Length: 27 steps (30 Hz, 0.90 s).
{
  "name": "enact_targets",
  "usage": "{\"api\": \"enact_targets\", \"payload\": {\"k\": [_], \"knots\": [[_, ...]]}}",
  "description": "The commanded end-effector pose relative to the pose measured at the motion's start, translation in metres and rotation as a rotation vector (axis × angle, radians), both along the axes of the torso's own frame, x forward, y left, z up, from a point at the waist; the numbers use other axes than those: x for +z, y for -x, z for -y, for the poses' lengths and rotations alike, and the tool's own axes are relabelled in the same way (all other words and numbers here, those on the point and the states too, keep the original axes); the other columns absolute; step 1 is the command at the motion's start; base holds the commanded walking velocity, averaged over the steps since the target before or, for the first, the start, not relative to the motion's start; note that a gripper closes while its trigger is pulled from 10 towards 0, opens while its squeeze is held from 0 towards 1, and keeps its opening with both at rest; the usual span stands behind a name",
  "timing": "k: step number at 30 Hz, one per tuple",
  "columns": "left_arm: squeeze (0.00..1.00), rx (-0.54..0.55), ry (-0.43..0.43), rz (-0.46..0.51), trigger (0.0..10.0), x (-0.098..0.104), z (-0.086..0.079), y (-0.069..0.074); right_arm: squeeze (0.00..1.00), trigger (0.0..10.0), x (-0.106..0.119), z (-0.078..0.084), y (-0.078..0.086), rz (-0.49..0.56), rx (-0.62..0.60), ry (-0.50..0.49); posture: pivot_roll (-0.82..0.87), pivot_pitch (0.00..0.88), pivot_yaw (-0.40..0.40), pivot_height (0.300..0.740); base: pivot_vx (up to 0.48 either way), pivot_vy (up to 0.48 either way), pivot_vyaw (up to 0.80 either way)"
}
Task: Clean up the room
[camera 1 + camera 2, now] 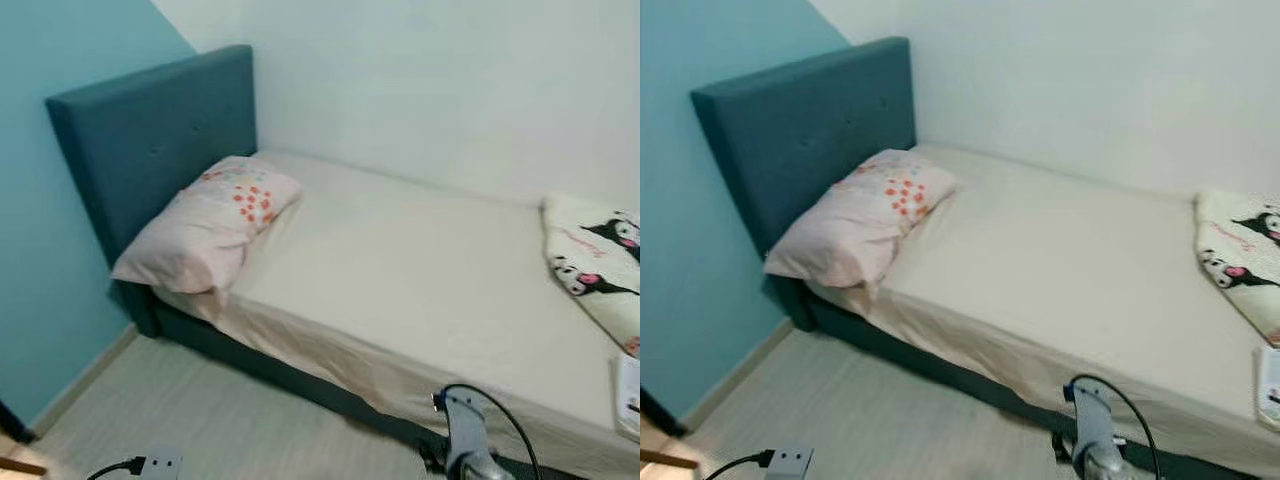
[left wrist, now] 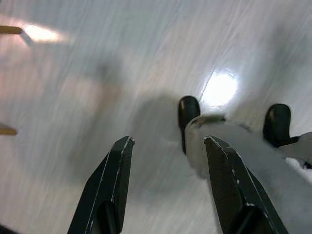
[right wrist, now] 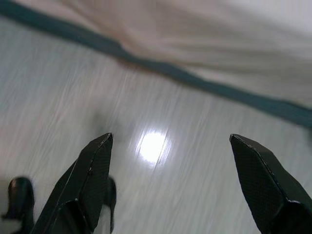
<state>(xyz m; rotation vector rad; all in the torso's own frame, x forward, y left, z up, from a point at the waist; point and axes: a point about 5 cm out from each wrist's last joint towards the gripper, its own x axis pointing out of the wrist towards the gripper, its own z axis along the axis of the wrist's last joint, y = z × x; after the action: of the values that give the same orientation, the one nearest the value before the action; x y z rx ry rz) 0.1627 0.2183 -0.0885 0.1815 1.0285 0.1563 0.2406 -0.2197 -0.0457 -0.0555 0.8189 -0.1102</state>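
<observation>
A bed (image 1: pixel 420 270) with a cream sheet stands against the white wall, its teal headboard (image 1: pixel 150 140) next to the blue wall. A pink pillow (image 1: pixel 210 225) with orange flowers lies at the head end, leaning on the headboard. A folded blanket (image 1: pixel 595 265) with black cartoon figures lies at the far end of the mattress, and a white booklet (image 1: pixel 630 395) sits just beside it near the edge. The left gripper (image 2: pixel 168 146) hangs over pale wood floor (image 2: pixel 97 73), fingers parted, holding nothing. The right gripper (image 3: pixel 170 141) hangs near the bed's teal base, fingers wide apart and empty.
</observation>
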Motion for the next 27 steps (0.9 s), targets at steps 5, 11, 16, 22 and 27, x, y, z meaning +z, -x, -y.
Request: {"api": "enact_targets", "payload": {"k": [5,11,16,22,27], "knots": [[0.0,-0.001,0.008,0.03,10.0,0.003,0.003,-0.009,0.0,10.0,0.006,-0.007,-0.009,0.047,0.027,-0.01,0.0,0.0,-0.073,0.74,0.0,-0.48,0.0],[0.0,0.003,0.027,0.075,10.0,0.009,0.008,-0.022,0.0,10.0,-0.004,-0.013,0.002,-0.002,0.047,-0.017,0.0,0.0,-0.073,0.74,0.0,-0.48,0.0],[0.0,0.005,0.03,0.085,10.0,0.01,0.008,-0.025,0.0,10.0,-0.007,-0.014,0.007,-0.016,0.049,-0.019,0.0,0.0,-0.068,0.74,0.0,-0.48,0.0],[0.0,0.01,0.032,0.094,10.0,0.011,0.007,-0.027,0.0,10.0,-0.008,-0.014,0.008,-0.021,0.053,-0.019,0.0,0.0,-0.071,0.74,0.0,-0.48,0.0],[0.0,-0.001,0.033,0.087,10.0,0.01,0.008,-0.024,0.0,10.0,-0.01,-0.015,0.01,-0.033,0.078,-0.009,0.0,0.0,-0.067,0.74,0.0,-0.48,0.0]]}}
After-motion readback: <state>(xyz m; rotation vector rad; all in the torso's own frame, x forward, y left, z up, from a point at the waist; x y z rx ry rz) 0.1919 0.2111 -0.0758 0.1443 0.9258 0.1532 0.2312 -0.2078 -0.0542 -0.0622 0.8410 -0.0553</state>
